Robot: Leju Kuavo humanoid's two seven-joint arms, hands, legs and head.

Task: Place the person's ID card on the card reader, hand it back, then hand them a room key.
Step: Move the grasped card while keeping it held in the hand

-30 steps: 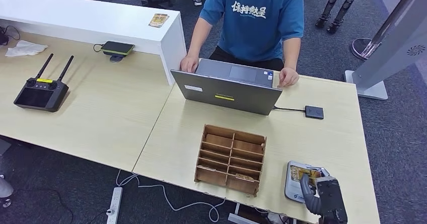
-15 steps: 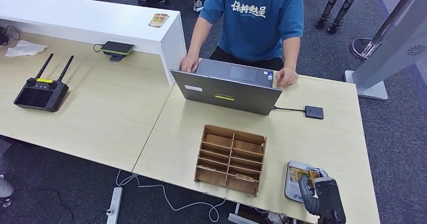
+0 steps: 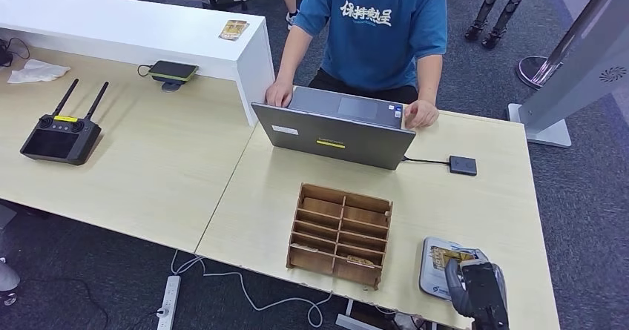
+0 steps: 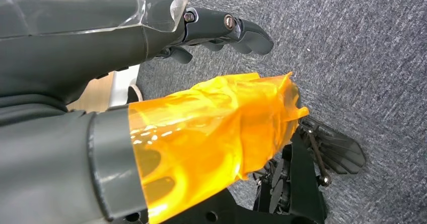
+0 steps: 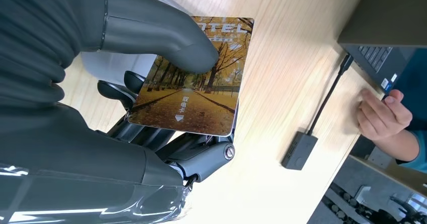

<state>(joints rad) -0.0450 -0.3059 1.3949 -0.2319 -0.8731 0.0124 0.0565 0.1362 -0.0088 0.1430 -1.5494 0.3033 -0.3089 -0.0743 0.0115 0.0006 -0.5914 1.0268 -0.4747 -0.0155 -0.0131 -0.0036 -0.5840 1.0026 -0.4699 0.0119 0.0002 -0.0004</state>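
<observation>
Right wrist view shows the right hand (image 5: 151, 113) holding a room key (image 5: 194, 83), a card printed with an autumn avenue: the thumb presses on its printed face and the dark fingers (image 5: 151, 133) lie under it, so the card is pinched flat. Its long axis runs left-right along the table, not toward the far side, where the person (image 3: 378, 26) sits.

From the head view, that hand (image 3: 478, 289) is at the near right corner of the table, over the pale card reader at the near edge. The person is straight across, hands resting at the laptop (image 3: 334, 126). Their hand (image 3: 423, 113) at the laptop's right corner is the closer one to the card. Between the card and that hand lies bare tabletop, with only the small black box and its cable just to the right of the laptop. A wooden rack (image 3: 341, 233) stands to the left of the robot's hand, well apart from a straight forward reach.

My judgement: the handover calls for a reach forward and slightly left, lifting above the black box, card's free edge leading.

Left hand (image 4: 221, 30) hangs by the floor, its fingers loosely extended and holding nothing; the right is plainly the nearer arm. No ID card can be made out on the reader.
</observation>
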